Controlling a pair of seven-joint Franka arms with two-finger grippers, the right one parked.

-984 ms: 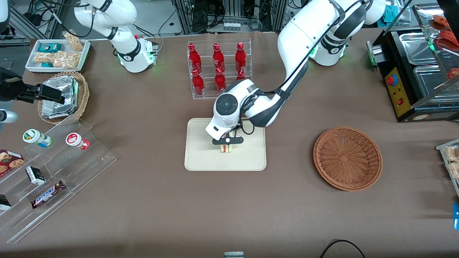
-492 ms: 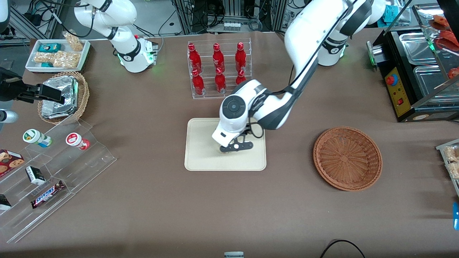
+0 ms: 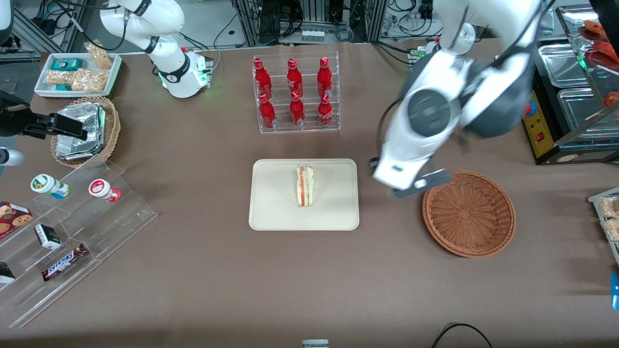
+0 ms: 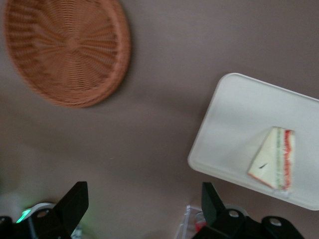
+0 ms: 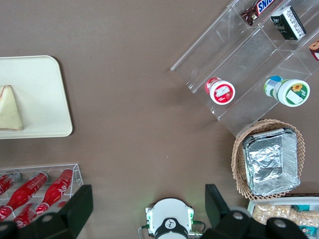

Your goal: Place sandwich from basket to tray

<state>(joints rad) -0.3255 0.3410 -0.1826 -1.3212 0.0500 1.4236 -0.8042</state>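
Note:
The sandwich (image 3: 304, 186) (image 4: 275, 158) (image 5: 10, 108), a white triangular wedge with orange-red and green layers, lies on its own in the middle of the cream tray (image 3: 275, 203) (image 4: 234, 124) (image 5: 40, 89). The round reddish-brown wicker basket (image 3: 468, 212) (image 4: 67, 50) sits toward the working arm's end of the table with nothing in it. My gripper (image 3: 420, 185) (image 4: 143, 201) hangs high above the table between tray and basket, near the basket's rim. It is open, and only brown tabletop shows between its fingers.
A clear rack of red bottles (image 3: 295, 92) stands farther from the front camera than the tray. Toward the parked arm's end are a stepped acrylic shelf with snacks (image 3: 72, 227), a small wicker basket of foil packets (image 3: 84, 130) and a white snack tray (image 3: 77, 72). A black appliance (image 3: 556, 96) stands near the basket.
The gripper let go of the sandwich on the tray, then rose and swung away toward the basket. The sandwich stays on the tray, now fully uncovered.

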